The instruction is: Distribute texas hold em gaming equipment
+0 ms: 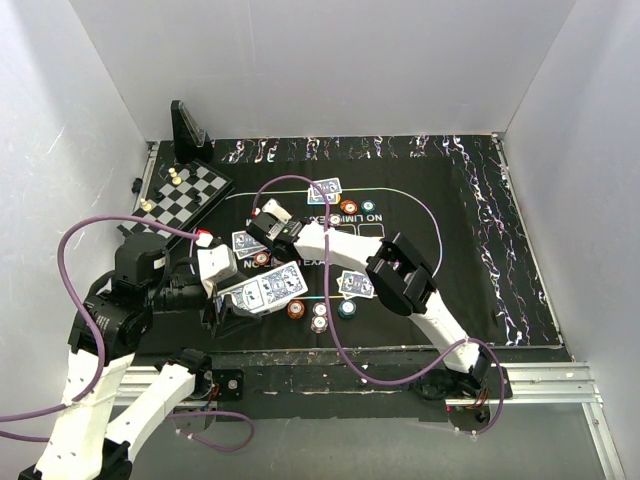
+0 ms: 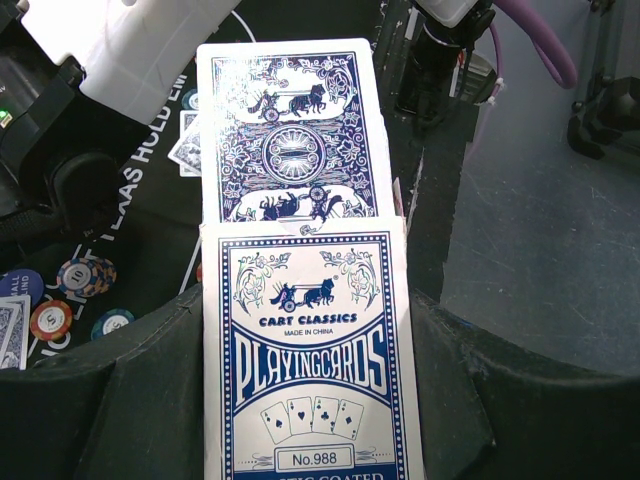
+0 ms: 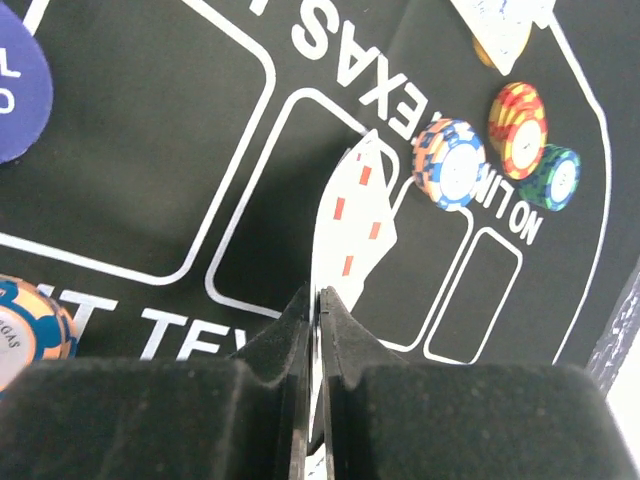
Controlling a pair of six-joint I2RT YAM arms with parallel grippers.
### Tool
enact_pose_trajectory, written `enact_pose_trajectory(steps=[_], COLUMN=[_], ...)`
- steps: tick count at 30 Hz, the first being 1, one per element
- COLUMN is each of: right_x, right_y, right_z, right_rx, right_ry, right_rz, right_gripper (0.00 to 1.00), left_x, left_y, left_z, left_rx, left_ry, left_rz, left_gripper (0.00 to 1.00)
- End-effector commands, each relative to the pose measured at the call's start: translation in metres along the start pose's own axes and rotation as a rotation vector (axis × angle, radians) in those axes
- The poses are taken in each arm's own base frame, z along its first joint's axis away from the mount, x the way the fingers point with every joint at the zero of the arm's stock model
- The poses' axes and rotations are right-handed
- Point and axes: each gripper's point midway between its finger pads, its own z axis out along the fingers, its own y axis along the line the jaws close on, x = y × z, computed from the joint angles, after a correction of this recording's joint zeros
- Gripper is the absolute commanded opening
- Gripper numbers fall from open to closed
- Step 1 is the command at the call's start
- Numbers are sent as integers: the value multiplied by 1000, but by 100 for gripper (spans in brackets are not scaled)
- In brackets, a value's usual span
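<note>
Nearest the bases, the left end effector [image 2: 305, 420] is clamped on a card box [image 2: 305, 340], its padded fingers [image 2: 140, 400] pressing the two long sides. Patterned-back cards [image 2: 288, 130] stand partway out of the box's open end. The box is light, thin cardboard that would probably buckle under a hard squeeze, so a grip low on the sides looks sound. The glossy cards are likely slick and could slide out together if the mouth tips down. Farther in, the right end effector [image 3: 318, 330] is pinched almost closed on a few playing cards [image 3: 350, 215], held by one end over the black mat [image 3: 150, 150] with red pips showing. Such a card is featherlight, thin and bendy, so it is best taken at an edge and would be awkward to pick up once it lies flat. Beyond it sit poker chips [image 3: 452, 163], small, stiff and smooth, probably easiest to grip across the rim. From above, dealt cards [image 1: 355, 284] lie spread on the mat that covers the table. How many cards protrude from the box cannot be told, its lower end is cut off, the pinched cards' ranks are unreadable, and whether their far ends touch the mat is unclear. The right arm also hides the mat's middle.
</note>
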Motion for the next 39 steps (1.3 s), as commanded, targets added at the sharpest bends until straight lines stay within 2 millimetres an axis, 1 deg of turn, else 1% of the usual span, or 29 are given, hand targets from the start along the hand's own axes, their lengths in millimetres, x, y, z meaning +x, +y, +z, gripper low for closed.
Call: enact_pose_trajectory(steps=[1,3,4,7,11,15,17,20,21,25,28,33,39], right_x=[8,10,9,6,-3,-4,-1,-1,2,2,5,9,7], right_y=[20,26,25,22,16,14,12,3,-3,-20,-31,-29,-21], right_z=[-4,-7,-9,-17,-29,-41,-47,-54,-50,-44,-32,-11,3], right_rx=[-92,-130,-141,-155,-188,-232,-270,-330,-341,-418,-434,-463,-509], right_ry=[46,49,45,36,19,18,27,21,31,46,70,114,132], right_rz=[47,62,77,103,142,162,182,262,296,419,477,520,553], right_gripper=[19,29,35,46,53,55,56,56,55,50,46,39,35], left_x=[-5,-5,-4,-4,-5,-5,-4,-3,-3,-3,-2,-1,0], left_y=[-1,-1,-1,-1,0,0,0,0,0,0,1,3,6], left_z=[0,1,1,1,1,1,1,2,2,3,3,6,10], left_rx=[6,8,8,9,6,6,6,9,9,11,10,15,24], left_ry=[-25,-25,-24,-27,-30,-30,-30,-31,-31,-34,-31,-33,-31], left_rz=[28,27,26,32,39,42,45,47,45,48,50,54,47], left_gripper=[0,0,0,0,0,0,0,0,0,0,0,0,0])
